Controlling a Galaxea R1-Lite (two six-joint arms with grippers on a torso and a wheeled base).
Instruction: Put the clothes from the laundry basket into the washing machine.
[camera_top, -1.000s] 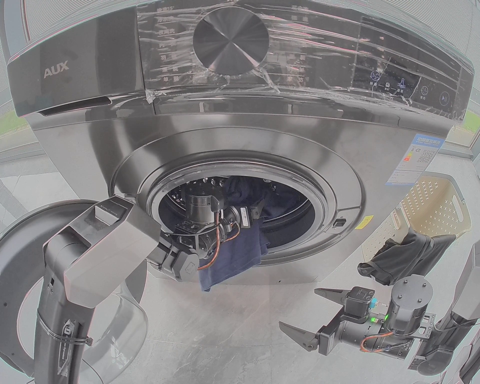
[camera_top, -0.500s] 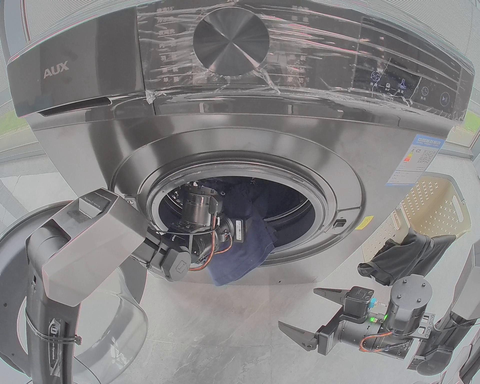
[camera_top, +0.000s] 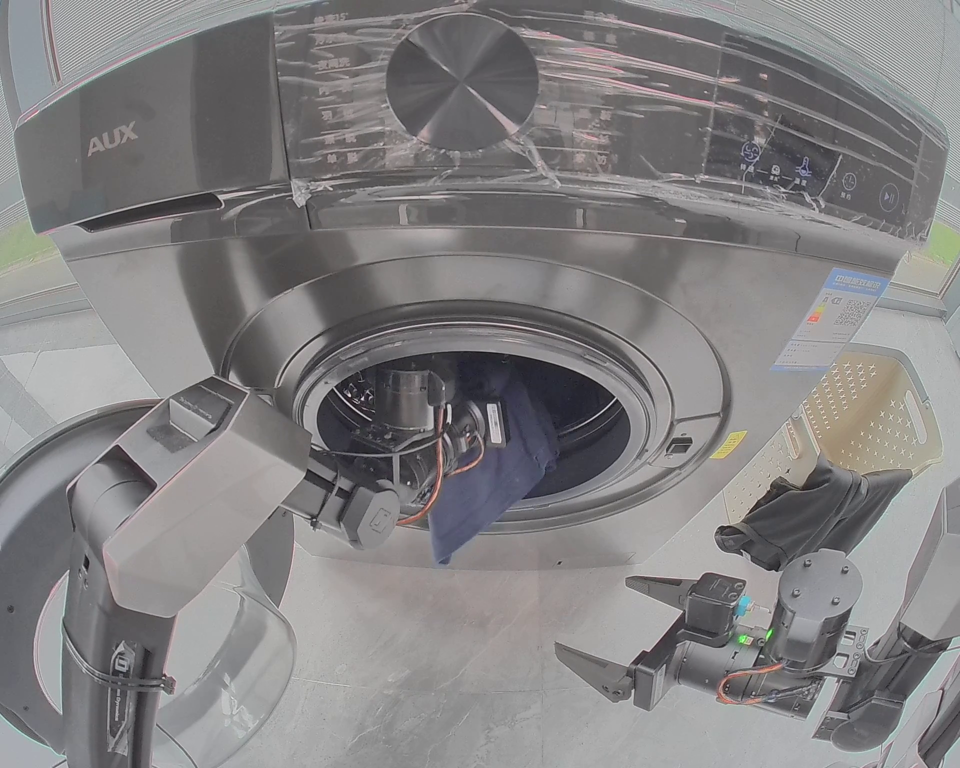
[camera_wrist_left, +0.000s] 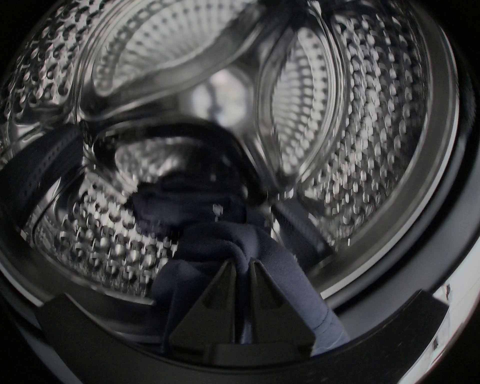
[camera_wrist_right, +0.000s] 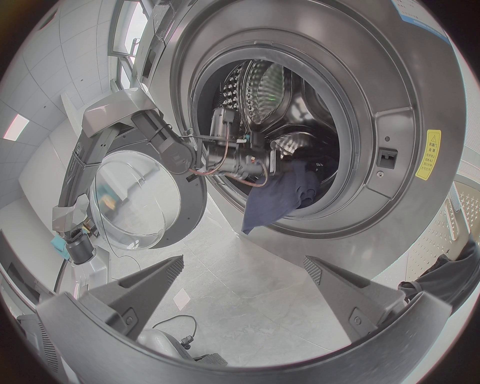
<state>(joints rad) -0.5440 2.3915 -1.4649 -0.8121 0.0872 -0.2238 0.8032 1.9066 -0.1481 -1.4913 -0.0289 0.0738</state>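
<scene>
Inside the washing machine (camera_top: 600, 290) drum (camera_wrist_left: 350, 125), my left gripper (camera_wrist_left: 243, 272) is shut on a navy garment (camera_wrist_left: 280, 270). Part of that garment lies in the drum; the rest hangs out over the door rim (camera_top: 490, 480) towards the floor. Low in front of the machine, on the right, my right gripper (camera_top: 594, 616) hangs open with nothing in it, its fingers spread wide (camera_wrist_right: 243, 260). A cream laundry basket (camera_top: 880, 400) stands to the machine's right, with a black garment (camera_top: 810, 510) draped over its near rim.
The round glass door (camera_top: 30, 520) stands swung open on the left, beside my left arm. Grey tiled floor (camera_top: 450, 660) lies bare between the machine and my right gripper. The door latch (camera_top: 678, 445) sits on the opening's right side.
My left arm has dipped, then risen and pushed farther into the drum. The hanging end of the navy garment has shifted right and hangs shorter and narrower. The right arm has kept still.
</scene>
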